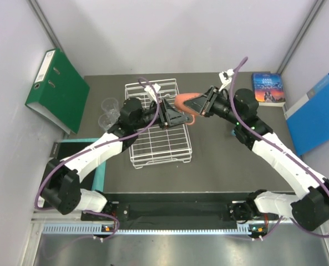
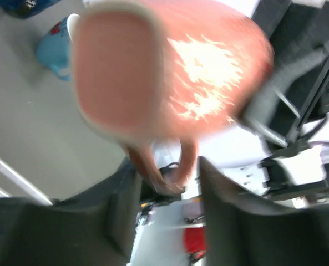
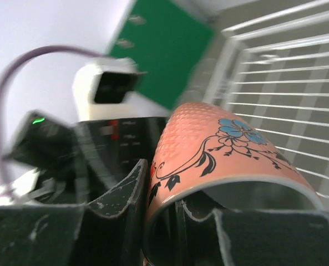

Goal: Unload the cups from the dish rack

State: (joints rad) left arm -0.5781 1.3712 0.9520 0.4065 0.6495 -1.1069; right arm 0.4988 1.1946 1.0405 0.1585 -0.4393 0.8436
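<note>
Dark grey table (image 1: pixel 231 166), walled on three sides. In the top view the dish rack (image 1: pixel 158 144) sits centre frame, and the orange mug (image 1: pixel 186 102) hangs in the air over its upper right corner between the left gripper (image 1: pixel 174 116) and the right gripper (image 1: pixel 204 103). Two clear glasses (image 1: pixel 109 105) stand on the table just left of the rack. Open tabletop lies below and right of the rack; a book (image 1: pixel 268 87) and a blue folder (image 1: pixel 317 113) bound the right side.

Left wrist view: the jaws stand apart on either side of the mug's handle (image 2: pixel 164 166), with no visible pinch. A light-blue mug (image 2: pixel 56 47) stands on the table at upper left.

Right wrist view: the right gripper (image 3: pixel 175 205) is clamped on the mug's rim, one finger (image 3: pixel 120 210) outside and the other inside.

Judgement: this is a handover. The left fingers should draw straight back clear of the handle before the right arm swings away. The mug should be lifted clear of the rack wall and set down right of it, away from the table edge.
</note>
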